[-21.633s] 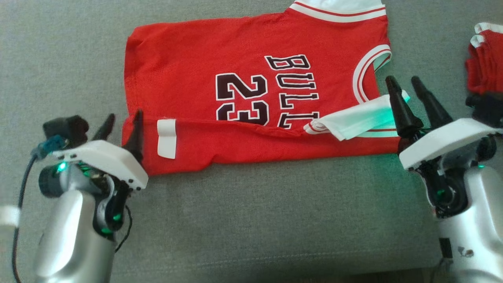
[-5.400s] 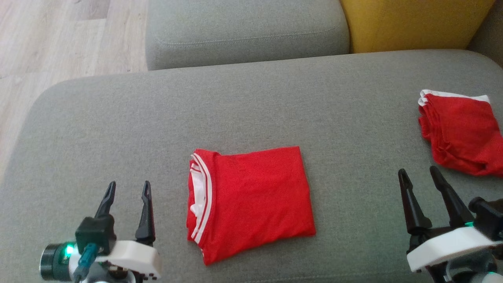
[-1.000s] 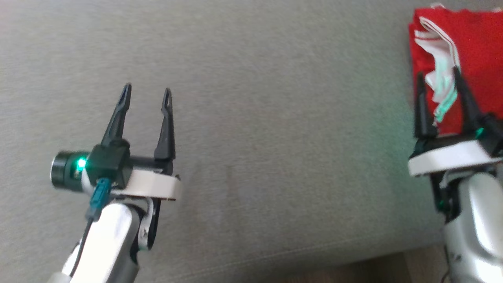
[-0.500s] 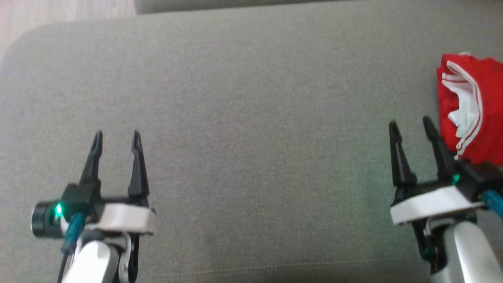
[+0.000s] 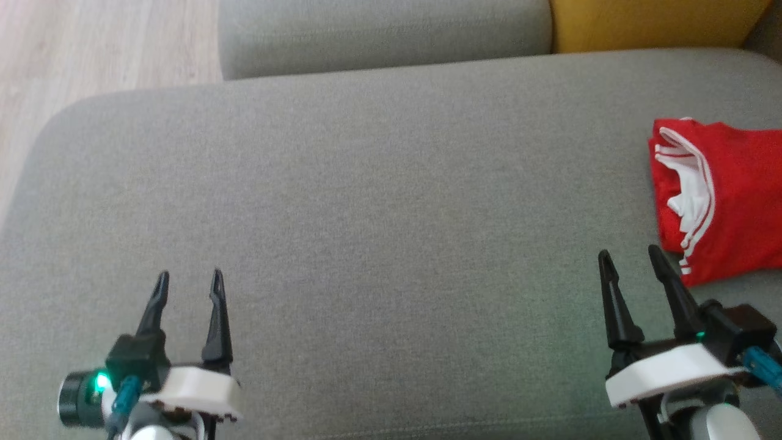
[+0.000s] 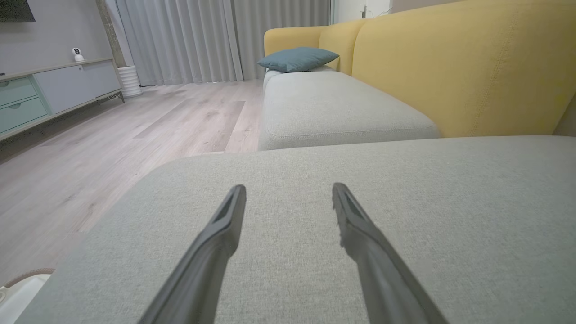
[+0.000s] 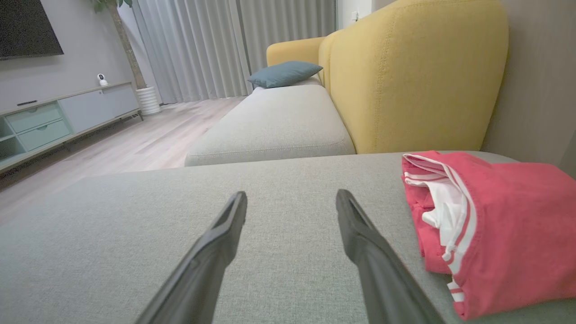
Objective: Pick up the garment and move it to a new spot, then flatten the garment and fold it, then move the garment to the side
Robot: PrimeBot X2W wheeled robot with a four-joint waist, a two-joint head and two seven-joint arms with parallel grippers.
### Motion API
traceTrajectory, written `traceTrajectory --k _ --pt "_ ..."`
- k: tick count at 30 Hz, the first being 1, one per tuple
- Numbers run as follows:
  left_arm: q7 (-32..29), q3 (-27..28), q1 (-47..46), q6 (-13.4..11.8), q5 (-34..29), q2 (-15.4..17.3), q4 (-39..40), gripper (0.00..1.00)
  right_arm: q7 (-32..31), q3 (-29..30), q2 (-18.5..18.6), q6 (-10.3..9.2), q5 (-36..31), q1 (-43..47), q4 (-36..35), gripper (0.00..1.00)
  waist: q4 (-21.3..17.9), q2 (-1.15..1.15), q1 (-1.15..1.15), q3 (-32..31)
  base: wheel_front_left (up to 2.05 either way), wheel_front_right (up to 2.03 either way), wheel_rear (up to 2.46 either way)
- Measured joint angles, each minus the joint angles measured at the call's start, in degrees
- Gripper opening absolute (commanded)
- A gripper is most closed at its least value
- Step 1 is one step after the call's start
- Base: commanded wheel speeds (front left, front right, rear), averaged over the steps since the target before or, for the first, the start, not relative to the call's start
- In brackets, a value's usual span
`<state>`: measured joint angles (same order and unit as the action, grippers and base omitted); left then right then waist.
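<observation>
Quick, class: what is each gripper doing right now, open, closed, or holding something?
Left gripper: open, empty, over the sofa.
Right gripper: open, empty, beside the jersey.

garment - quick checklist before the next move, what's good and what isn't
1. Garment folded: ok. It is a compact red stack, with white trim bunched at its left edge.
2. Garment set to the side: ok. It lies at the right end of the grey cushion.
3. Left gripper open and empty: ok.
4. Right gripper open, empty and clear of the cloth: ok.
5. Garment's right edge fully on the cushion: cannot tell, as it is cut off by the frame.
</observation>
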<state>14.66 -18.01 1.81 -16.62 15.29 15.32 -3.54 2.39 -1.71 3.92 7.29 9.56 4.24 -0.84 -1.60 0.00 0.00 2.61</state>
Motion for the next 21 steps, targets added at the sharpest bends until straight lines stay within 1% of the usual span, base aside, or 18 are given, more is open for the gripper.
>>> traceTrajectory --k 10,21 --pt "0.0 -0.6 2.7 0.0 -0.2 0.0 -1.4 1.00 -1.7 0.2 -0.9 0.00 -0.1 2.6 -2.0 1.00 -0.7 0.00 0.00 -3.0 0.00 0.00 0.00" --pt "-1.0 -1.6 2.7 -0.1 -0.7 0.5 -1.1 1.00 -1.8 0.4 -1.1 0.00 -0.1 2.6 -2.3 1.00 -1.0 0.00 0.00 -2.8 0.00 0.00 0.00"
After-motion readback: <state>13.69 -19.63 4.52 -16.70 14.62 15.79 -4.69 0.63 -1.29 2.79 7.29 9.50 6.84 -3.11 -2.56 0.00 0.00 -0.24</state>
